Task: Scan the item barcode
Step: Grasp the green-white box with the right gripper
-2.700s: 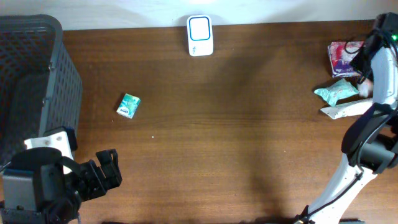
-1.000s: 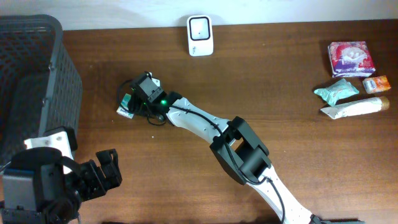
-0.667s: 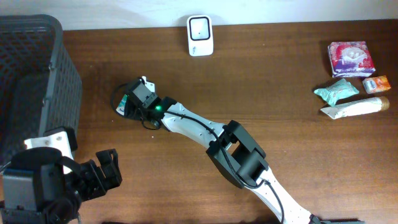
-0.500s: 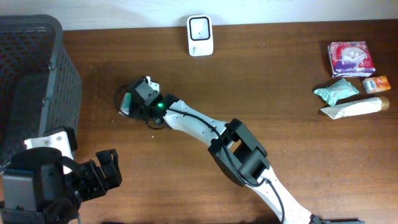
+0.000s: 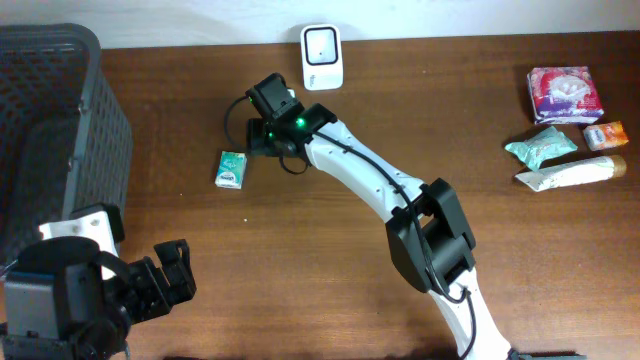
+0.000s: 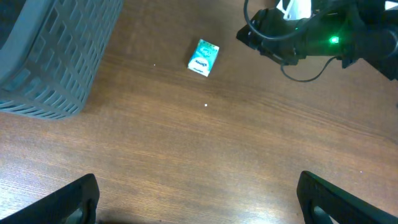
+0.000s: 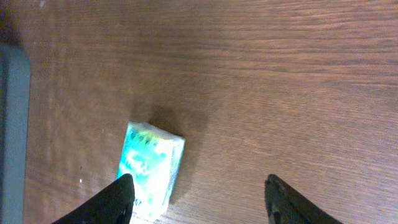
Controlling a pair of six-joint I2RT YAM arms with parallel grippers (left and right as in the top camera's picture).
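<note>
While the right wrist view has the closest look, it also has the narrowest one. The right gripper point(image 7: 199, 182) hangs released above the wooden table point(image 7: 280, 81), its jaws apart with nothing between them. The small teal box point(image 7: 150, 170) lies flat on the wood just beside the left finger, off-centre and not gripped. No barcode can be read on its upper face.

From overhead, the layout becomes clear. The box is left of the table's middle, and the white scanner point(image 5: 322, 43) stands at the far edge, well apart from it. The right arm reaches across from the lower right, with its wrist between box and scanner. A dark grey basket point(image 5: 60, 60) fills the left side. At the far right edge lie a pink packet point(image 5: 565, 94), a teal pouch point(image 5: 540, 148), a tube point(image 5: 570, 175) and a small orange pack point(image 5: 607, 135) — none of them appears in either wrist view.

Seen from the left wrist, the left gripper point(image 6: 199, 199) is spread wide and empty, high at the near left and well away from the box.

My judgement is that the step in hand is the pick-up, not yet done. The next move calls for centring the open jaws over the box, lowering, closing on it, then carrying it to the scanner — with the coded side turned toward the window, wherever that side is.
</note>
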